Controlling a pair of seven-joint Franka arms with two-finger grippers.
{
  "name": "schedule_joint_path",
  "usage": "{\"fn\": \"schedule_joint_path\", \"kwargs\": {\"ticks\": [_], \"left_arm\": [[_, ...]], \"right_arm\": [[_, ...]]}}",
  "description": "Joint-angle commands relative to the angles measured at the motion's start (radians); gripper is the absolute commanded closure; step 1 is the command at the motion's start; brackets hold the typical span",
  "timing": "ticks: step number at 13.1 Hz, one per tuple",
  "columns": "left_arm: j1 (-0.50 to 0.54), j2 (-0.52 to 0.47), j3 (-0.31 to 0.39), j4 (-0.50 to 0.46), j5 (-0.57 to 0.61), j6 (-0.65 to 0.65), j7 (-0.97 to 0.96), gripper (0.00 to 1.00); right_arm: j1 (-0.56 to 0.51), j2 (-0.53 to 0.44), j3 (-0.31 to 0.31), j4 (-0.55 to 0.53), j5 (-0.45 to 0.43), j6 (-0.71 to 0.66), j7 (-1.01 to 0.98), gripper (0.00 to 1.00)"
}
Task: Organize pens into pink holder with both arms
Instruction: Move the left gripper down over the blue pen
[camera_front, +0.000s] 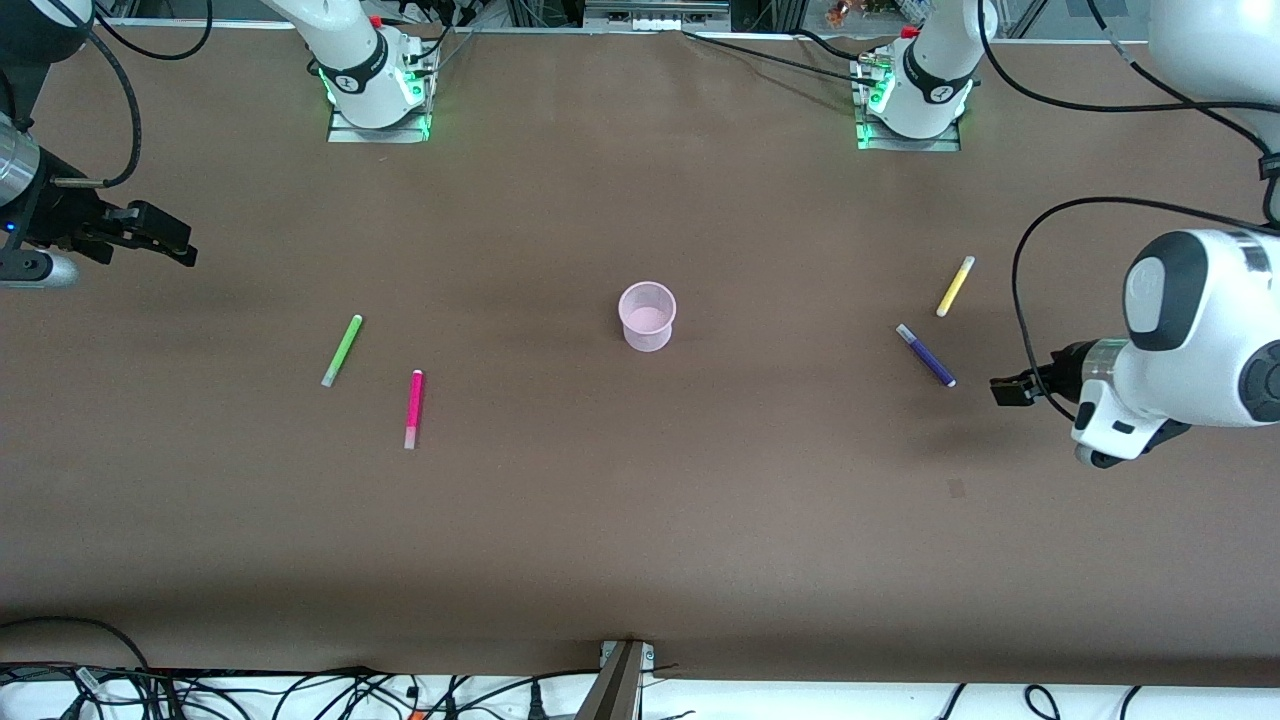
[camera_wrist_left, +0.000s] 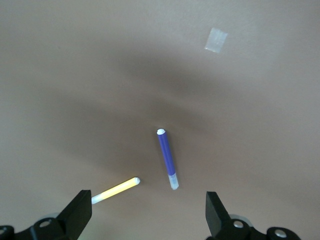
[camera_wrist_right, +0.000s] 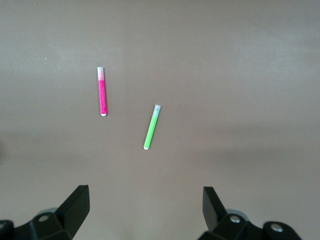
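The pink holder stands upright and empty at the table's middle. The green pen and the magenta pen lie toward the right arm's end; both show in the right wrist view, green and magenta. The yellow pen and the purple pen lie toward the left arm's end; both show in the left wrist view, yellow and purple. My left gripper is open and empty, up beside the purple pen. My right gripper is open and empty, up over the table's end.
The brown table is bare in the strip toward its near edge. A small pale tape mark lies on the cloth near the purple pen. Cables run along the near edge around a metal bracket.
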Motion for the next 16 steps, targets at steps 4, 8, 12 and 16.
{"fn": "schedule_joint_path", "kwargs": {"ticks": [4,8,12,16], "left_arm": [[0.024,-0.029,-0.003,-0.264,-0.035,0.239,-0.118,0.0],[0.016,-0.009,-0.005,-0.396,-0.035,0.435,-0.179,0.0],[0.007,0.037,-0.009,-0.41,-0.032,0.486,-0.185,0.0],[0.005,0.063,-0.014,-0.41,-0.032,0.509,-0.185,0.0]], "right_arm": [[-0.005,-0.005,0.0,-0.006,0.017,-0.005,-0.012,0.0],[-0.005,-0.003,-0.01,-0.006,0.017,-0.005,-0.012,0.0],[-0.005,-0.003,-0.01,-0.006,0.017,-0.005,-0.012,0.0],[-0.005,-0.003,-0.01,-0.007,0.017,-0.006,-0.012,0.0]]}}
